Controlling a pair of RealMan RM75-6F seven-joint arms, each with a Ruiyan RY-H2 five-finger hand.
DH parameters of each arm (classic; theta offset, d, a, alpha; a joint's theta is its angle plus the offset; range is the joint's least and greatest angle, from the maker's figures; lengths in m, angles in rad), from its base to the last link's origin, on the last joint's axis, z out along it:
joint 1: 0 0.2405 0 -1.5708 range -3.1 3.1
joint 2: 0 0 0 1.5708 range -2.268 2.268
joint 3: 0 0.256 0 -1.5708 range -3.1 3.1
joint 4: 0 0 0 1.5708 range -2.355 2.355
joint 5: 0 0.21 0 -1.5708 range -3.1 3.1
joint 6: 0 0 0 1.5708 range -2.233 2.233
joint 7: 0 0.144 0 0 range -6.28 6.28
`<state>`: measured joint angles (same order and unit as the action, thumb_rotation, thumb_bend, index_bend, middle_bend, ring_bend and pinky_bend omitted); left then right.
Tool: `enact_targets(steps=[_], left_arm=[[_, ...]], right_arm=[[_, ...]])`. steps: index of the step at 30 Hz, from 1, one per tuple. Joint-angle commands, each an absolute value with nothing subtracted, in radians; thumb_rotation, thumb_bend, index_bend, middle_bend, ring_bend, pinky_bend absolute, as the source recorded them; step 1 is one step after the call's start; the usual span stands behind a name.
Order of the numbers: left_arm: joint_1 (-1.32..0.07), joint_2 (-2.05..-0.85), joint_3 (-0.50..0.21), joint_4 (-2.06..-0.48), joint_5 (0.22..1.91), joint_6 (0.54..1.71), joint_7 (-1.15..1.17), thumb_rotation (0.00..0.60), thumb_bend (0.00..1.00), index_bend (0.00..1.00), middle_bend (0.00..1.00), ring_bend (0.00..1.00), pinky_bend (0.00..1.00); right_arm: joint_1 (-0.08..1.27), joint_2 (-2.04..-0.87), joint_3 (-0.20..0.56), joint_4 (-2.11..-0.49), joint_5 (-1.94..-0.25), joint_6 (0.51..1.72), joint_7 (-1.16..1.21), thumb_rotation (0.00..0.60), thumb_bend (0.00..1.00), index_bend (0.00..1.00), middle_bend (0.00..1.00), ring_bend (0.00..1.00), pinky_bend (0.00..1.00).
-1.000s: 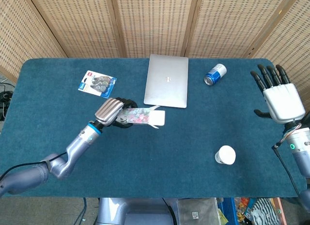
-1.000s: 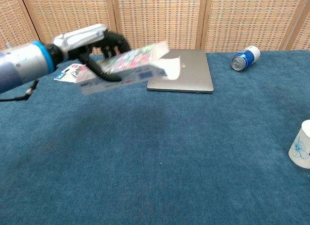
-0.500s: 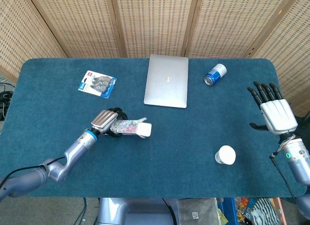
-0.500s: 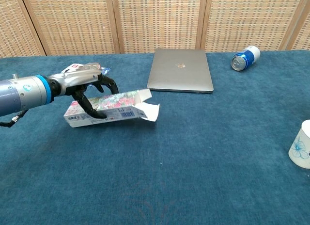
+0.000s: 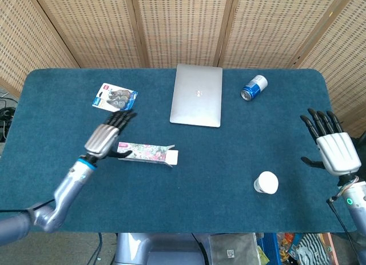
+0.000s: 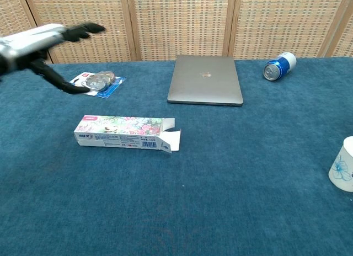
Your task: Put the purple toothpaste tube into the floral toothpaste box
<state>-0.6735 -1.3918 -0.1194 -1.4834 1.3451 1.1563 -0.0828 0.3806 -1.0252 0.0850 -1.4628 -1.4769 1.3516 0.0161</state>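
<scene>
Box (image 6: 122, 132) flat near laptop (image 5: 197, 95), flap open, tube nowhere visible; left hand (image 5: 107, 136) just left of box, right hand (image 5: 332, 145) far off, both spread, empty.

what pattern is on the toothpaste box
Pink floral print on the toothpaste box, clearest in the chest view.

A closed silver laptop (image 5: 197, 95) lies on the blue table (image 5: 229, 162). A blue can (image 5: 253, 87) lies on its side, right of it. A blister pack (image 5: 115, 99) sits far left; a white paper cup (image 5: 266, 183) stands near the front right.
</scene>
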Motion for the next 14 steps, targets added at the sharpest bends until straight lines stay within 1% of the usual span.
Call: enact_targets(steps=[1,3,5,8,14], left_arm=[[-0.521,-1.274,-0.091,-1.624,1.330,1.334,0.059,0.600,0.22,0.00,0.00,0.00,0.00],[-0.448,-1.237,-0.070,-1.669,1.302,1.404,0.090,0.600,0.22,0.00,0.00,0.00,0.00],[-0.398,-1.210,-0.054,-1.696,1.282,1.441,0.099,0.600,0.22,0.00,0.00,0.00,0.00],[-0.329,-1.175,-0.029,-1.723,1.257,1.483,0.094,0.600,0.22,0.00,0.00,0.00,0.00],[-0.234,-1.136,0.014,-1.775,1.233,1.528,0.105,0.600,0.22,0.00,0.00,0.00,0.00]], right_arm=[[0.332,-1.050,0.061,-1.459,-1.499,1.404,0.028,0.600,0.00,0.00,0.00,0.00,0.00],[0.301,-1.065,0.050,-1.458,-1.503,1.434,0.023,0.600,0.00,0.00,0.00,0.00,0.00],[0.279,-1.075,0.041,-1.457,-1.510,1.455,0.020,0.600,0.00,0.00,0.00,0.00,0.00],[0.245,-1.090,0.024,-1.445,-1.536,1.498,0.013,0.600,0.00,0.00,0.00,0.00,0.00],[0.187,-1.102,-0.002,-1.441,-1.581,1.572,0.023,0.600,0.00,0.00,0.00,0.00,0.00]])
